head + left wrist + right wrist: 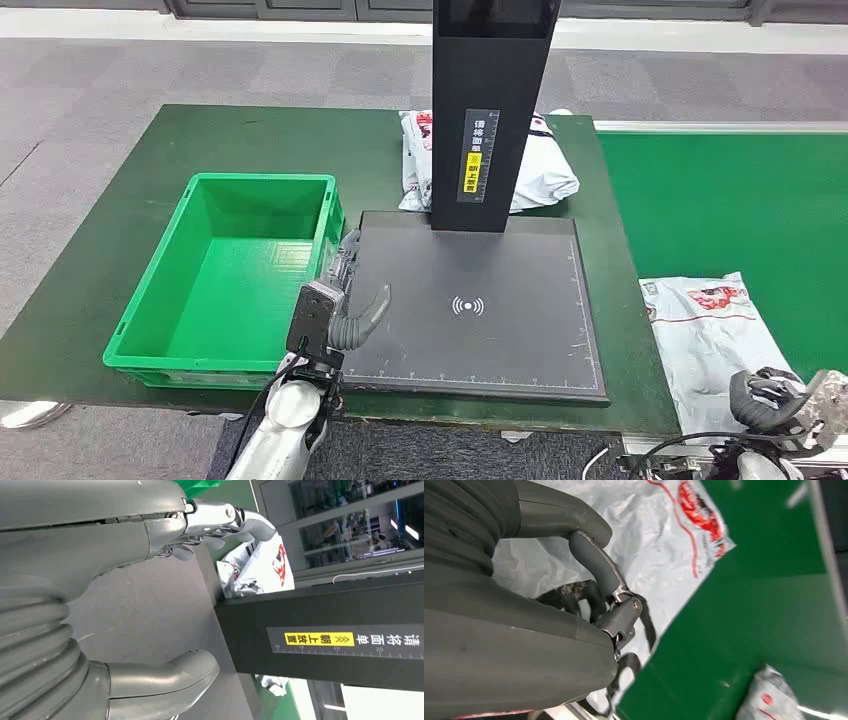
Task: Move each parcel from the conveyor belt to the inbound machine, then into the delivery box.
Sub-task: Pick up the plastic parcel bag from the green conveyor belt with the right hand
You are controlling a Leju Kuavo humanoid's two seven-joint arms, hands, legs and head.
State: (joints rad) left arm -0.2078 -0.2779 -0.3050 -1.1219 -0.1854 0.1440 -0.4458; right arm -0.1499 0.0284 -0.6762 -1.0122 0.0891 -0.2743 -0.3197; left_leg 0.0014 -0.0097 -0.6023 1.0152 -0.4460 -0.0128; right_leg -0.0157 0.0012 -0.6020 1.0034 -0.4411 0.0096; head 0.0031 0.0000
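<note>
A white parcel with red print (705, 335) lies on the green conveyor belt (740, 200) at the right. My right hand (790, 398) hovers over its near end, fingers (596, 570) bent down close to the plastic (649, 535) and gripping nothing. The black inbound machine plate (480, 300) is bare, with its post (490, 110) at the back. My left hand (335, 305) is open at the plate's left edge, thumb (170, 680) apart from the fingers (225, 517). A second white parcel (545, 170) lies behind the post. The green delivery box (230, 270) holds nothing.
The box stands a little to the left of the plate on the dark green table (100, 260). Grey carpet lies beyond the table. A corner of another parcel (769, 700) lies on the green surface in the right wrist view.
</note>
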